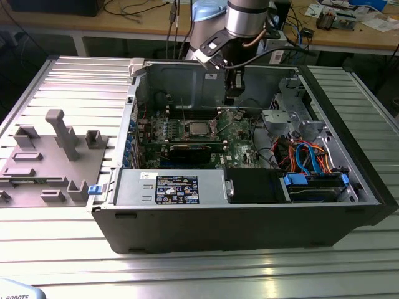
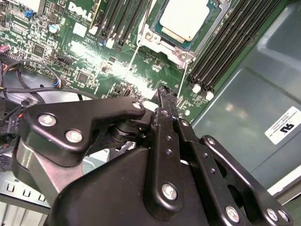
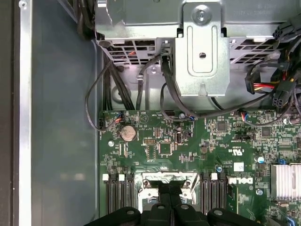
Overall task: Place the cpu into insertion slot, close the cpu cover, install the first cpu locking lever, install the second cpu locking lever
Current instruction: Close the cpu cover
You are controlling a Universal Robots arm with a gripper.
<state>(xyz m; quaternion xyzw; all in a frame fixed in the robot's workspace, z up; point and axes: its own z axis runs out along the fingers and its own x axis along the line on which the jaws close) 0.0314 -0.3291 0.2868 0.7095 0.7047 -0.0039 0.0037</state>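
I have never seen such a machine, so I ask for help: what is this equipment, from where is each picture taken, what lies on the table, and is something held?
This is a robot arm with a gripper, reaching into an open computer case that lies on a ribbed metal table. The exterior view comes from a camera off the arm; both wrist views come from cameras on the arm, looking at the green motherboard. The cpu already lies in place on this board. Beside the case lies a grey holder tray. The gripper looks shut and holds nothing visible.
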